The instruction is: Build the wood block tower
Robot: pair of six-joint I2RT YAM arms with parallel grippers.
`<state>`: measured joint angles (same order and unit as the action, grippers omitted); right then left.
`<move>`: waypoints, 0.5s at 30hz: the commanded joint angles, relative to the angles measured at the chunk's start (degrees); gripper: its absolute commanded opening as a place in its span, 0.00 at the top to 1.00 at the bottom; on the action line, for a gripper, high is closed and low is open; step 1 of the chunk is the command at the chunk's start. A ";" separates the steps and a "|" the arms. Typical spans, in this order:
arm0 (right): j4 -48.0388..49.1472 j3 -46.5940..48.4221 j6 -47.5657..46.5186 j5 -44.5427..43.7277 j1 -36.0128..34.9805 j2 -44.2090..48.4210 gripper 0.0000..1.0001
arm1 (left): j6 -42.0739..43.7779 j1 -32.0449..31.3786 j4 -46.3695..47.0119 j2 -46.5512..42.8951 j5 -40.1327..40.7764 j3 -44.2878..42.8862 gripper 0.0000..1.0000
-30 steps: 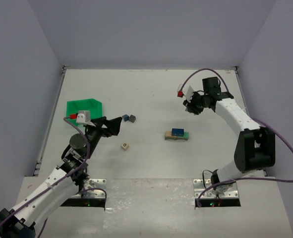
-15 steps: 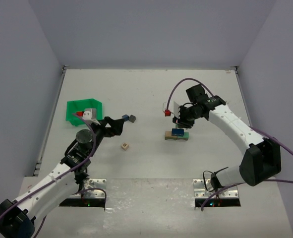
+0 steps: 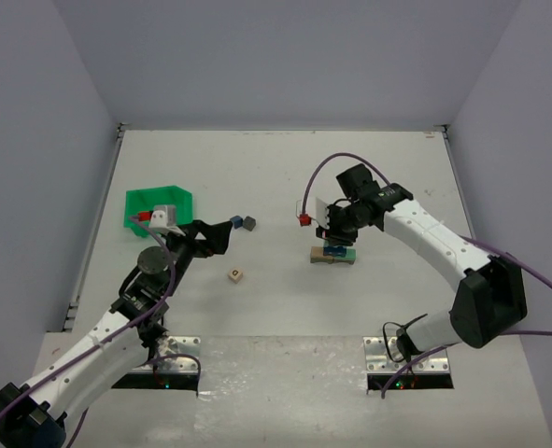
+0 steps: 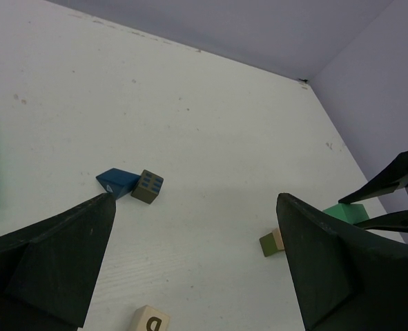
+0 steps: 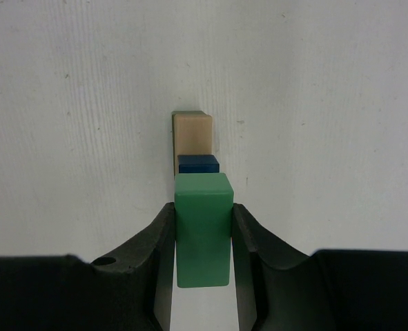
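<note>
I'd call this a robotics lab test cell: a bare white table (image 3: 285,168) is boxed in at nine, twelve and three o'clock by plain lavender-grey panels (image 3: 285,65). At six o'clock two small white-and-black robot arms, the left arm (image 3: 98,341) and the right arm (image 3: 444,243), are bolted to metal plates (image 3: 380,347), with purple cables (image 3: 333,159) looping off them. The only props are toy-like: a green plastic bin (image 3: 140,207) at nine o'clock, loose wooden blocks (image 3: 235,275), and a small wood block tower (image 3: 322,257) near the middle.
</note>
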<state>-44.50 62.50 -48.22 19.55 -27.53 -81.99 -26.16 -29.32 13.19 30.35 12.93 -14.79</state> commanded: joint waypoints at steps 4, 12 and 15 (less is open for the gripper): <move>6.36 -2.15 1.32 -2.24 -0.36 -1.69 0.97 | 0.58 -0.18 0.78 0.06 0.08 -1.36 0.00; 7.82 -2.94 0.86 -3.29 -0.33 -3.50 0.97 | 1.20 -0.21 1.31 0.62 -0.65 -1.50 0.00; 7.45 -2.74 0.85 -3.33 -0.33 -3.93 0.97 | 1.32 -0.21 1.31 0.89 -0.75 -1.61 0.00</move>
<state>-38.99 59.27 -47.55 16.46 -27.55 -85.65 -25.73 -29.32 12.88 30.97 12.84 -14.79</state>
